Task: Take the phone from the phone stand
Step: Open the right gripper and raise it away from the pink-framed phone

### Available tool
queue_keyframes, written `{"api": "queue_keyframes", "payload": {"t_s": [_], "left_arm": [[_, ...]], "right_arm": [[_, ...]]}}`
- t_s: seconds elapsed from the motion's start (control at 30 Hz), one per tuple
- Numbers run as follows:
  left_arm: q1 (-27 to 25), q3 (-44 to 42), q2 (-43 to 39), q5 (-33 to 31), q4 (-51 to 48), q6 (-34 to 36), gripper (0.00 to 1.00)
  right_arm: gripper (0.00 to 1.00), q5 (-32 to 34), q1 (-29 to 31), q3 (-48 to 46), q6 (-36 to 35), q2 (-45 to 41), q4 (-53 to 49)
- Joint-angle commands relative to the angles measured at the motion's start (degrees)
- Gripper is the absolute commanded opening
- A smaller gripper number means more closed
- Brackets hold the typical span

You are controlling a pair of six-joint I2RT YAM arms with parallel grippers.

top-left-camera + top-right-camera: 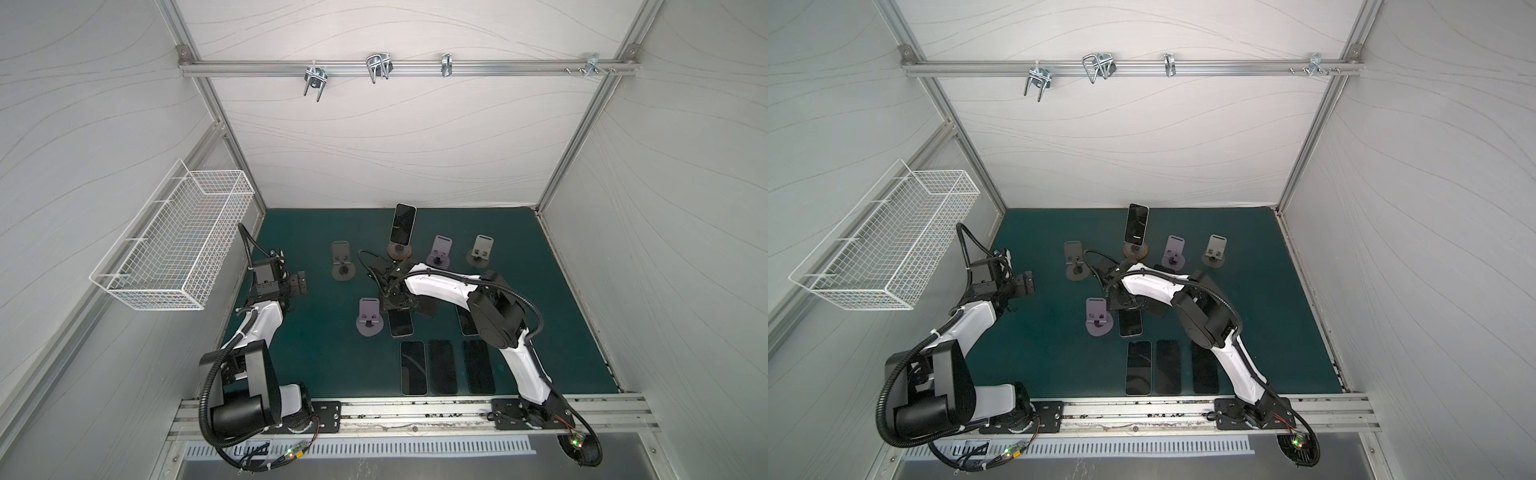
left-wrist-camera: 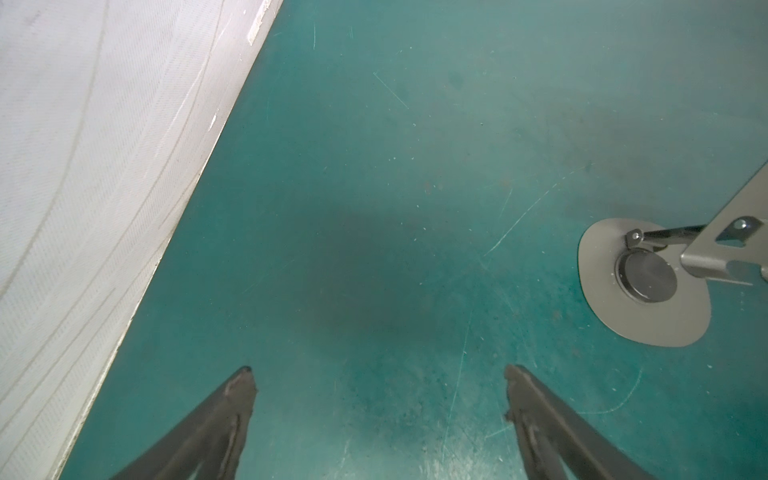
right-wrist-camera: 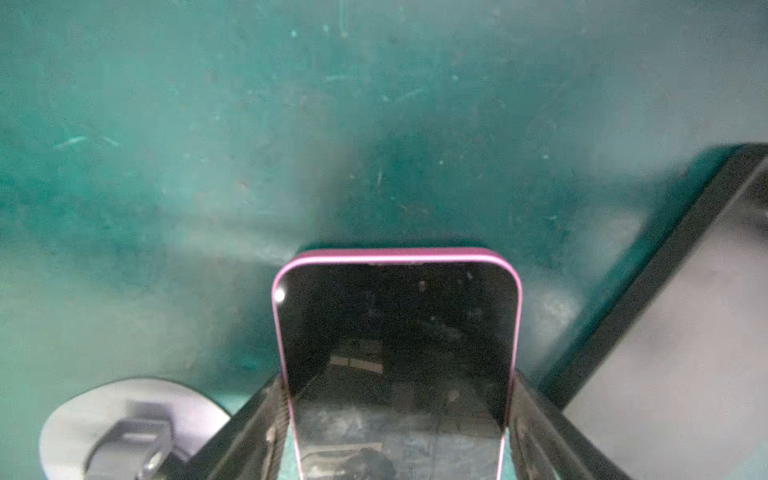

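Note:
A pink-edged phone (image 3: pixel 397 332) lies flat on the green mat beside an empty purple phone stand (image 1: pixel 369 318); both top views show its lower end (image 1: pixel 400 326). My right gripper (image 3: pixel 397 380) is low over it, open. One finger stands close on each side of the phone, with slivers of mat showing between. Another phone (image 1: pixel 403 224) leans upright on a brown-based stand (image 1: pixel 400 250) at the back. My left gripper (image 2: pixel 378 370) hangs open and empty over bare mat near the left wall (image 1: pixel 300 283).
Three more empty stands are on the mat: dark grey (image 1: pixel 343 259), purple (image 1: pixel 439 251) and grey (image 1: pixel 481 249). Three phones lie flat in a front row (image 1: pixel 442 368), and others lie under the right arm (image 1: pixel 467 322). A wire basket (image 1: pixel 174 257) hangs on the left wall.

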Motion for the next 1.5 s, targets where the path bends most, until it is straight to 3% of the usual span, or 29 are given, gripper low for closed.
{"api": "queue_keyframes", "payload": {"t_s": [0.0,0.7,0.87,1.17,1.4,1.47], "left_arm": [[0.27,2.14,-0.01,0.70,0.74,0.74,0.95],[0.27,0.38,-2.02,0.81,1.90,0.88,0.95],[0.27,-0.31,-2.99,0.80,2.08,0.98,0.95],[0.29,-1.31,-4.18,1.50,2.52,1.31,0.95],[0.29,-1.16,-4.24,2.27,1.62,1.78,0.95],[0.29,-0.76,-4.01,2.71,0.42,2.21,0.95]], "right_arm": [[0.83,-0.38,0.26,-1.01,2.00,5.46,-4.44],[0.85,4.44,-0.60,10.14,2.27,-2.08,-11.52],[0.85,5.71,-2.00,8.75,0.68,-7.85,-10.66],[0.88,8.92,-5.05,-3.29,-8.58,-26.36,-2.87],[0.92,19.70,-8.50,-19.93,-15.37,-43.75,7.32],[0.94,19.64,-10.53,-26.01,-17.58,-48.74,11.91]]}}
